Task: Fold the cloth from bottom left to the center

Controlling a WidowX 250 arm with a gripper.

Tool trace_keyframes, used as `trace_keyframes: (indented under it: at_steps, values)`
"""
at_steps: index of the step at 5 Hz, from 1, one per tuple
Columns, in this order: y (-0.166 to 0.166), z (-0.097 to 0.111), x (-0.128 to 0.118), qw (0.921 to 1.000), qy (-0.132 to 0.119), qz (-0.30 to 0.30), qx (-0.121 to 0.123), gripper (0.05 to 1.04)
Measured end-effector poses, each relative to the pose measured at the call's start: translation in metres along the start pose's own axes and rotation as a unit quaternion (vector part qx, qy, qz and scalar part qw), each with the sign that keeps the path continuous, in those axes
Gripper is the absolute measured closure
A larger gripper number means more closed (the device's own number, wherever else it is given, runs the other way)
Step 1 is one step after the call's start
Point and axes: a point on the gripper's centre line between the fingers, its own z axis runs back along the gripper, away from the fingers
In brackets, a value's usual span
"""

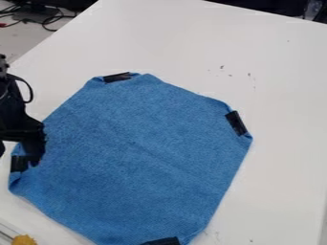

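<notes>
The black gripper (35,154) is at the left edge of the camera view, over the left corner of the blue cloth (137,158), close beside the black patch there. How its fingers stand cannot be made out. Most of the cloth lies flat on the white table, with a black patch at each of its blunted corners: left, top, right and bottom. Part of the cloth's left edge is hidden behind the gripper.
The white table (281,119) extends behind and to the right of the cloth. A yellow object (24,239) sits at the bottom left corner. Dark cables (45,19) lie beyond the table's edge at the top left.
</notes>
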Motion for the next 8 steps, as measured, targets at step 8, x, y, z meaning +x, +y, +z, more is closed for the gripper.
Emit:
trace_keyframes:
  at_steps: [8]
  values:
    - [0.028,-0.027,0.009,0.9991,0.024,0.027,-0.02,0.13]
